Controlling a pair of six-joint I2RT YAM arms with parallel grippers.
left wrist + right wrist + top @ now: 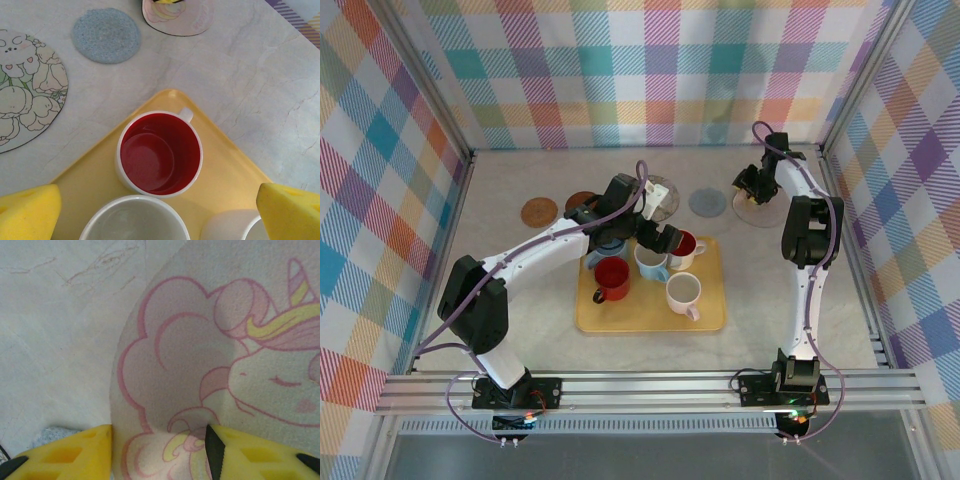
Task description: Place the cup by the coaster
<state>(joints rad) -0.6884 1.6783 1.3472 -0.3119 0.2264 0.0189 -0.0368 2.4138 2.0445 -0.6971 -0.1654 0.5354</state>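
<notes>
Left gripper (666,240) hangs w/ fingers spread above the white ceramic cup w/ red inside (160,152). The cup stands in far right corner of the yellow plastic tray (232,172), approx. mid tabletop (250,75). Right gripper (157,452), also spread, is over the round unicorn-print coaster (225,365) near far right corner.

Left arm (535,255) had white tube links, bulky black joint housings and a black base (515,390). Right arm (807,285) was the same build: white links, black joints, black base (790,378). A thin purple cable (641,178) ran along each arm, with slack loops at wrists and bases. Small lights glowed at both bases. Left fingers (27,212) were bright yellow, blocky and matte. Right fingers (65,455) were yellow too, with recessed cut-outs and black edging.
</notes>
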